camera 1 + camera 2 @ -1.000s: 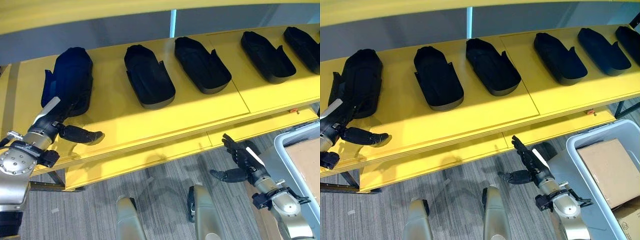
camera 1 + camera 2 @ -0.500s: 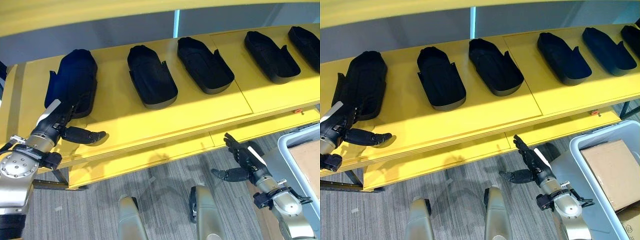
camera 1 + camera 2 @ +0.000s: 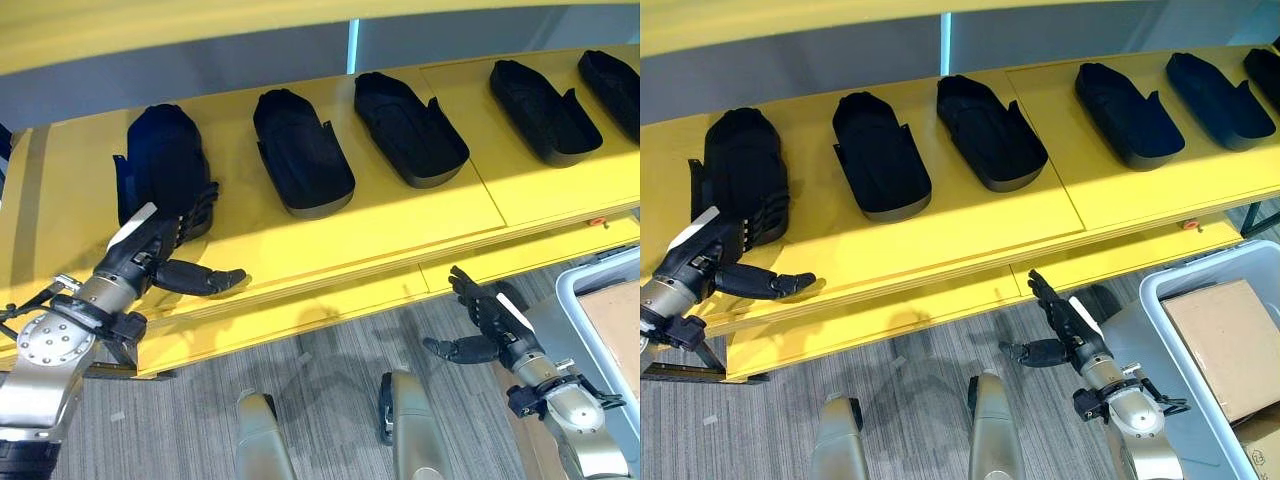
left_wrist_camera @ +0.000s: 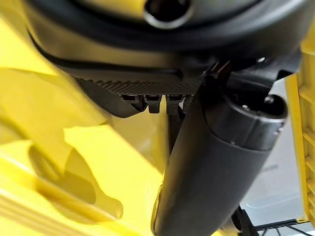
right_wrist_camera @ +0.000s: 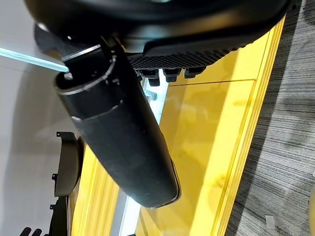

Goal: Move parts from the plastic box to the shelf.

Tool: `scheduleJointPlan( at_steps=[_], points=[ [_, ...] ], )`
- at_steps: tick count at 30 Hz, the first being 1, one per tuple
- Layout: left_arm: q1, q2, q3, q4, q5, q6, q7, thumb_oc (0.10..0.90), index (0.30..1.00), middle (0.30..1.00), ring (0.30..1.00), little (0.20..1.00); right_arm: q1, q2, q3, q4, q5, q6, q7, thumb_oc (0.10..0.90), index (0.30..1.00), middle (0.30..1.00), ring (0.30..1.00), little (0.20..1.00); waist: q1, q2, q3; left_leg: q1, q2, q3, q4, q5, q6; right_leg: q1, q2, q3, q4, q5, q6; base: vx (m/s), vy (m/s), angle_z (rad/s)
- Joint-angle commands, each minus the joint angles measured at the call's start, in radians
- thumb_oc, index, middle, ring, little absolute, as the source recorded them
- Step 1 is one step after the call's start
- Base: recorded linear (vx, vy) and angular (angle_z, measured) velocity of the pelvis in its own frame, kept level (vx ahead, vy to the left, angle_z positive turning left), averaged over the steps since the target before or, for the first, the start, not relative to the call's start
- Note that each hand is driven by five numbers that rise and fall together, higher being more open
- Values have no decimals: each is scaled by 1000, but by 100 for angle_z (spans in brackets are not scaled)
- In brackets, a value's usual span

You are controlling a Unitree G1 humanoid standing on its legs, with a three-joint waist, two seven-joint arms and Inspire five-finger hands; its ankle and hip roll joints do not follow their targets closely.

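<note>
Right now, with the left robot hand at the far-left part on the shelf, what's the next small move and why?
Probably keep the left robot hand at the leftmost part and nudge it a little further right. The leftmost black moulded part lies flat on the shelf in line with the other black parts; the fingers look straight against its near end and the thumb is apart, so they seem to be pushing it into place. The right robot hand hangs open below the shelf.

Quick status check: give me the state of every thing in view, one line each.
Left robot hand: open, fingers against the leftmost part.
Right robot hand: open, holding nothing, below the shelf edge.
Leftmost part: lying on the shelf.
Other parts: lying apart in a row on the shelf.
Yellow shelf: carries the parts.
Plastic box: holds a cardboard carton.
</note>
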Motion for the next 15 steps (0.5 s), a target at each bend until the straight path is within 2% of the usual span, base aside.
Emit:
scheduleJointPlan(
  at_steps=[1, 15],
  points=[
    [-55, 62, 16, -82, -73, -101, 16, 900, 1000, 1000, 1000, 1000, -23, -27, -70, -79, 26, -105, -27, 900, 1000, 1000, 1000, 1000, -10, 4, -51, -27, -32, 13, 22, 39, 90, 82, -5, 29, -113, 56, -2, 0, 0, 0],
    [-39, 77, 27, -103, -94, -106, 26, 900, 1000, 1000, 1000, 1000, -21, -29, -66, -82, 23, -110, -28, 900, 1000, 1000, 1000, 1000, -10, 6, -48, -28, -34, 12, 23, 41, 91, 82, -7, 29, -113, 59, 0, 0, 0, 0]
  ],
)
